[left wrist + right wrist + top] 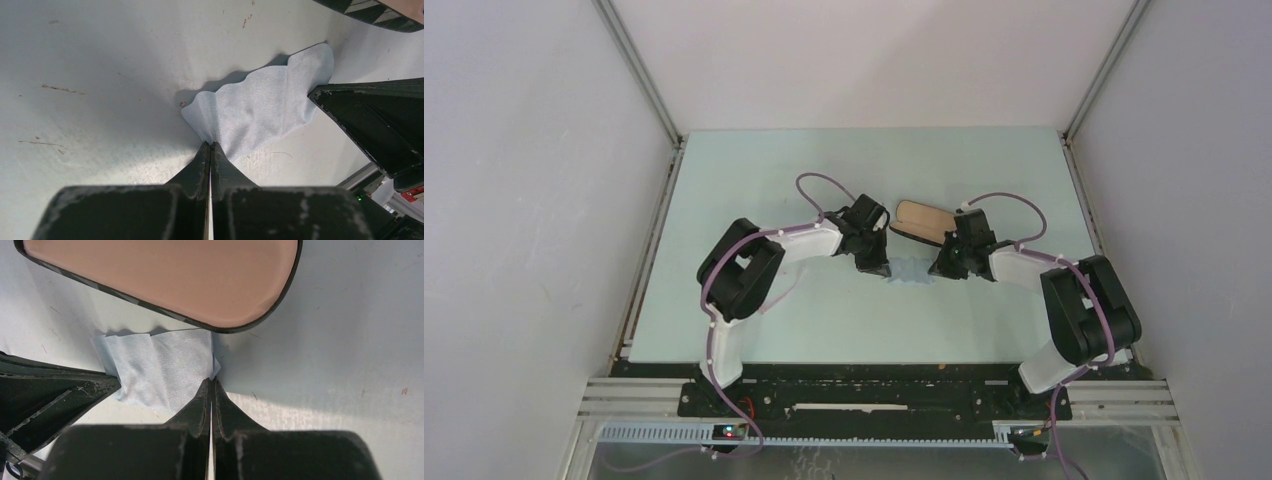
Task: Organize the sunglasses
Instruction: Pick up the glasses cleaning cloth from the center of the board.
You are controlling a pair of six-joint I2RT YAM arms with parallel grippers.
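Note:
The sunglasses do not show in any view. A small light blue cloth (911,270) lies on the table between my two grippers. My left gripper (879,268) is shut on the cloth's left edge (265,107), its tips (210,145) pinching a fold. My right gripper (937,270) is shut on the cloth's right corner (160,367), its tips (210,382) at the edge. The black oblong case with tan lining (921,220) lies open just behind the cloth (165,275).
The pale green table (754,200) has grey walls on the left, right and back. The other arm's fingers show in each wrist view: the right one (380,125) and the left one (50,395). The case's edge (380,10) is close to the cloth.

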